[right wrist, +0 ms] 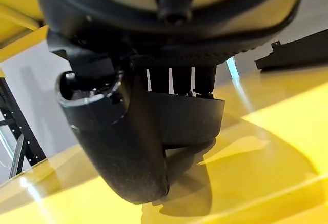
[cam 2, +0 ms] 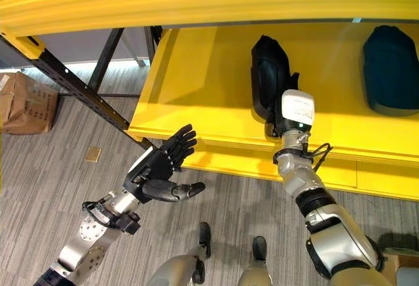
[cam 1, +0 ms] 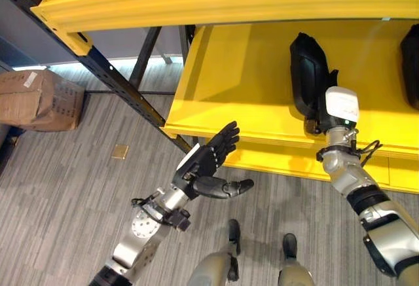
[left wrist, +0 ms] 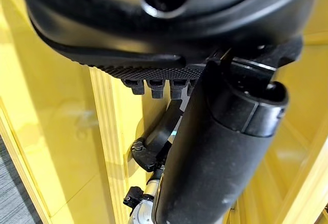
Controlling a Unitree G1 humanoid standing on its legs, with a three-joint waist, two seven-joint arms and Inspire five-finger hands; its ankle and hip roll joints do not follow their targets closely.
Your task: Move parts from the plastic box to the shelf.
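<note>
Gripping black part (cam 2: 268,83) upright, right hand (cam 2: 288,119)

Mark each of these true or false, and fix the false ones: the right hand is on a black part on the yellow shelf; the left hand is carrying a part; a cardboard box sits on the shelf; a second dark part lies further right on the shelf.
1. The right hand is on a black part resting on the yellow shelf. True: its thumb and fingers close round the part.
2. The left hand is carrying a part. False: it hangs open in front of the shelf edge, holding nothing.
3. A cardboard box sits on the shelf. False: it stands on the floor, left of the rack.
4. A second dark part lies further right on the shelf. True.
</note>
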